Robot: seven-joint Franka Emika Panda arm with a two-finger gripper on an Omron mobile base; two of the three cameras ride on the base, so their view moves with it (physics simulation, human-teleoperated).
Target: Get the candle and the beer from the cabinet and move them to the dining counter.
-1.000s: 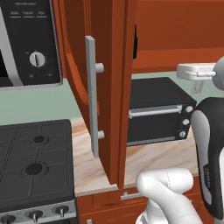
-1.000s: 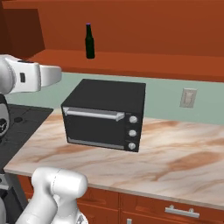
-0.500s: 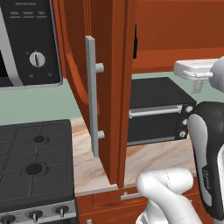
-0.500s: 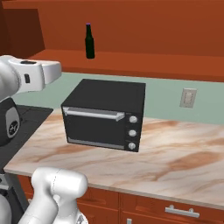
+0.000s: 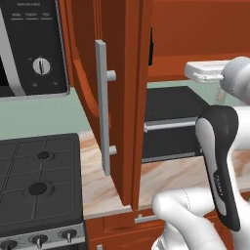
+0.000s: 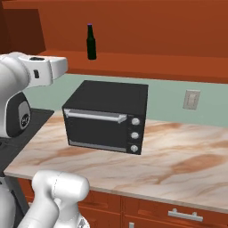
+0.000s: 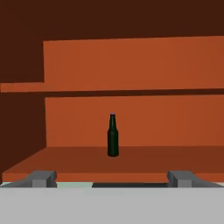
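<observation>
kitchen counter w/ black toaster oven under open cabinet | beer upright on bottom shelf, alone, straight ahead of my gripper | my fingers spread wide, holding nothing, well short of beer | cabinet door swung open beside stove

Black toaster oven on marbled counter; stove beside.
</observation>
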